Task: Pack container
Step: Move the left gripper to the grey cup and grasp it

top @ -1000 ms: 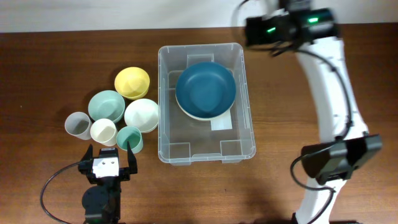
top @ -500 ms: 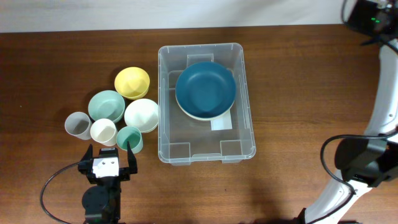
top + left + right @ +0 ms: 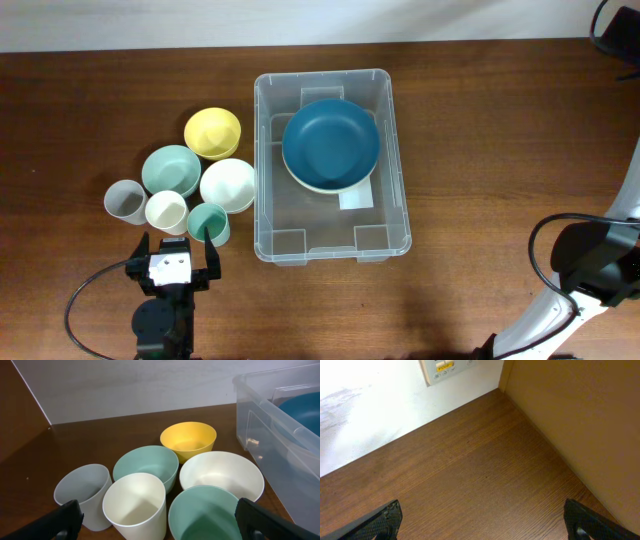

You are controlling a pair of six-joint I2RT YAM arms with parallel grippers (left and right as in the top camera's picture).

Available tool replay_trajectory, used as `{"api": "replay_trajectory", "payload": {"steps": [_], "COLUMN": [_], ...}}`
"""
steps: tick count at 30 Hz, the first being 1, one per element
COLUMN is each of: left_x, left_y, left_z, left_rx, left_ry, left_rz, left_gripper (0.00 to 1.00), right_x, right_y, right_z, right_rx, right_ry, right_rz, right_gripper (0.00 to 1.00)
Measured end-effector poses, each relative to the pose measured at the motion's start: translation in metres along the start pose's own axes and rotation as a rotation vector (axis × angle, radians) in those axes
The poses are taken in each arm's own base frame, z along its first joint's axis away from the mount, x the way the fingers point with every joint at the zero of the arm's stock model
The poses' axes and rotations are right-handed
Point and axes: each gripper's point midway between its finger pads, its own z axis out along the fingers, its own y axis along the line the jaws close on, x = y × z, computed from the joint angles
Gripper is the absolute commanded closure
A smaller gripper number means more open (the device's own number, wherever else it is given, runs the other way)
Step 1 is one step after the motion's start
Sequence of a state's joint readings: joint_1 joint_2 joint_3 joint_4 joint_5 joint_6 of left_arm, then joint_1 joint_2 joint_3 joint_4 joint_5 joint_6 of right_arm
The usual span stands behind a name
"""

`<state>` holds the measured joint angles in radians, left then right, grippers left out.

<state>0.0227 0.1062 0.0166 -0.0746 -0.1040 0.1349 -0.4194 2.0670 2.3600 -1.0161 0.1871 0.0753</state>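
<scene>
One blue bowl is set inside the container, placed at the middle of the table. Six smaller bowls and cups are clustered beside it, directly before the left gripper, spread wide and empty, likely for the next pick. The right gripper is likewise wide and empty, held off to the side.

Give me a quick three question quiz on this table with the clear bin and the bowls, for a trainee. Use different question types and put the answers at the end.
1. True or false: the dark blue bowl sits inside the container.
2. How many bowls and cups stand on the table outside the container? A) four B) six C) eight
3. Fill in the blank: the left gripper faces the cups with its jaws ____.
Key: 1 true; 2 B; 3 open.
</scene>
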Motion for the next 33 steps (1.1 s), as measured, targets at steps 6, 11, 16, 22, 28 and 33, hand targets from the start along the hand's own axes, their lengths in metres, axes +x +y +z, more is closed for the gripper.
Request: {"api": "replay_trajectory", "payload": {"steps": [6,11,16,22,28,33], "left_x": [0.000,0.000,-0.001,-0.021,-0.065,-0.111], "left_y": [0.000,0.000,0.000,0.004,0.019,0.044], "left_z": [0.000,0.000,0.000,-0.001,-0.010,-0.026], "left_rx": [0.000,0.000,0.000,-0.020,-0.089,-0.190], "left_ry": [0.000,0.000,-0.003,-0.085,-0.252,-0.270], "left_rz": [0.000,0.000,0.000,-0.009,-0.033,-0.050], "left_gripper": [0.01,0.01,0.01,0.01,0.01,0.01], "right_x": [0.000,0.000,0.000,0.000,0.000,0.000], "right_y": [0.000,0.000,0.000,0.000,0.000,0.000], "right_z": [0.000,0.000,0.000,0.000,0.000,0.000], "right_rx": [0.000,0.000,0.000,0.000,0.000,0.000], "right_ry": [0.000,0.000,0.000,0.000,0.000,0.000], "right_rz": [0.000,0.000,0.000,0.000,0.000,0.000], "right_gripper": [0.01,0.01,0.01,0.01,0.01,0.01]}}
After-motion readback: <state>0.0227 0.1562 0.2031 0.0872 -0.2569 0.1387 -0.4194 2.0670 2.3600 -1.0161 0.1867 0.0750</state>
